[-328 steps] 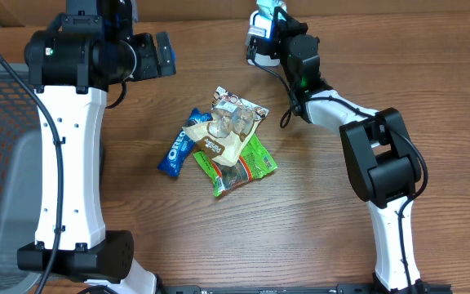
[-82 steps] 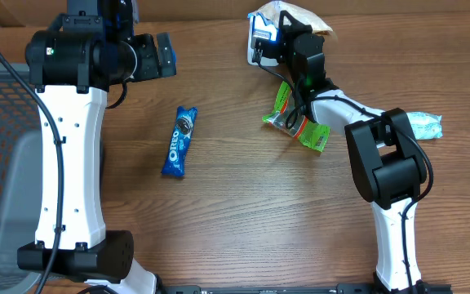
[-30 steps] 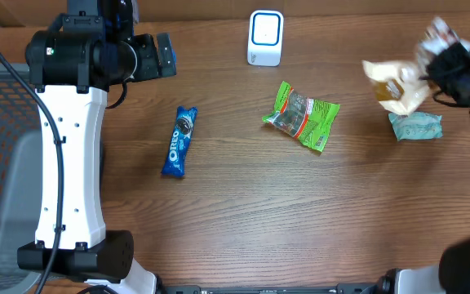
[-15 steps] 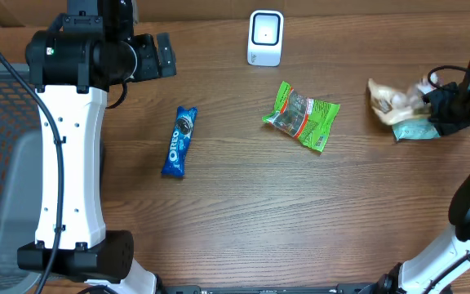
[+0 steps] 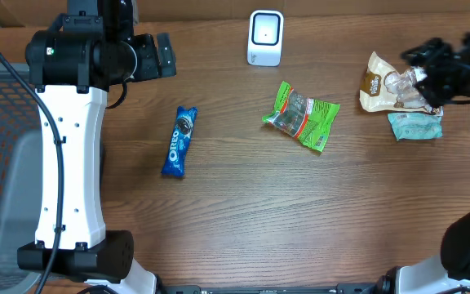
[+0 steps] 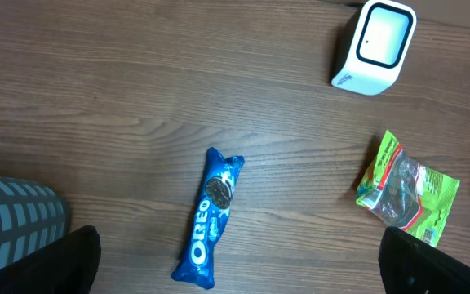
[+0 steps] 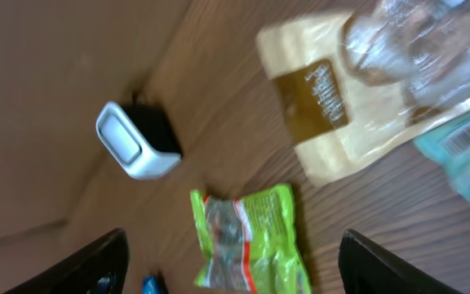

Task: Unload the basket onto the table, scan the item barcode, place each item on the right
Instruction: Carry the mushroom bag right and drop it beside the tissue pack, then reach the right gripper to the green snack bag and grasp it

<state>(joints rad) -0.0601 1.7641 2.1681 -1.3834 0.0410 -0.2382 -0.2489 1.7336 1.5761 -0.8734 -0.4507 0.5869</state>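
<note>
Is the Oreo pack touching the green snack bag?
No, the Oreo pack lies well apart from the green snack bag.

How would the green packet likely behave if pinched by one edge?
The green packet looks like thin, crinkled film, so it would probably sag and flex rather than stay stiff. Its glossy surface may slip in a light pinch. It lies flat, so rolling seems unlikely.
</note>
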